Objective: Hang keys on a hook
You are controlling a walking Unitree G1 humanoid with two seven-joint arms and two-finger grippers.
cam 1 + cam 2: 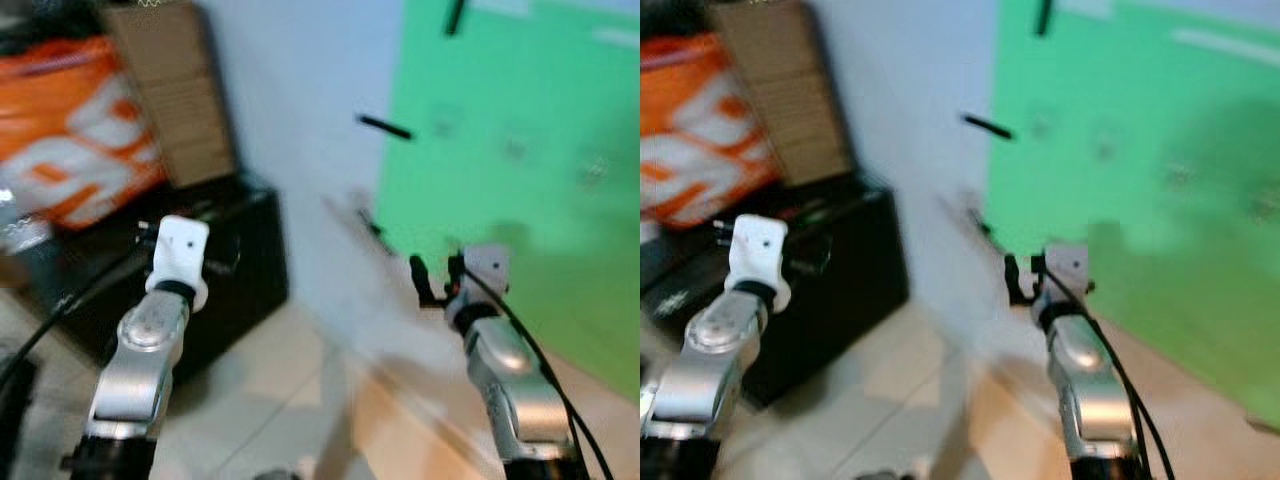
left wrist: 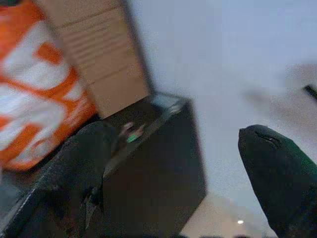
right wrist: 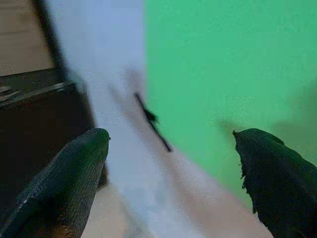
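Both arms are raised before a pale wall and a bright green panel [image 1: 520,150], all of it smeared by motion blur. The left end effector [image 2: 183,173] has its two black fingers spread wide with nothing between them, aimed toward a low black cabinet [image 1: 230,270] with an orange and white bag [image 1: 80,150] and a brown cardboard box [image 1: 175,90] on it. The right end effector [image 3: 171,168] is equally wide open and empty, facing the green panel's edge. Short strips of black tape lie flat on the wall; the hooks are the small clear ones on the panel. I cannot make out any keys, so the main risk is heading for the hook empty-handed, or misjudging it in the blur.
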